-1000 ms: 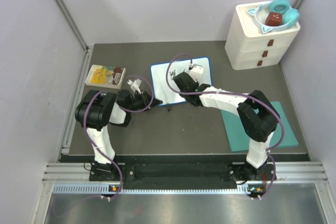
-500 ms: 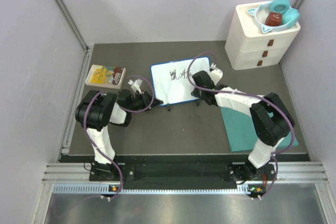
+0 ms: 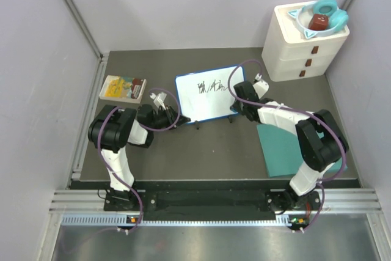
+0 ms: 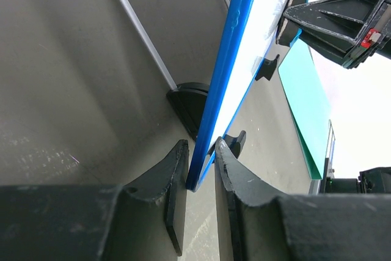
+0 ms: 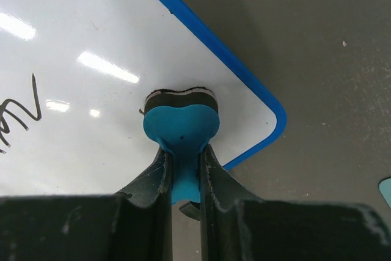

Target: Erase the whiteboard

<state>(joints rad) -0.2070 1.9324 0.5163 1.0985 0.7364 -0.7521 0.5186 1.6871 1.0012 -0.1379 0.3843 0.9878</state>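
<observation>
- Left gripper [image 4: 200, 157] pinches the thin blue rim of the small white rectangular whiteboard [image 3: 201, 105] at its 8 o'clock corner.
- The board lies midway on the dark grey table [image 3: 153, 65], black marker scribbles [image 3: 208, 86] near its 12 o'clock edge.
- Right gripper [image 5: 183, 151] clamps a blue felt-backed eraser [image 5: 181, 123], pressed to the board's 4 o'clock corner.

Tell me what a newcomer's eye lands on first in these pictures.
The whiteboard in the middle of the table draws the eye first, with black scribbles across its top. The left gripper pinches its blue rim at the left edge, while the right gripper holds a blue heart-shaped eraser against a right-hand corner. A teal mat lies to the right.
</observation>
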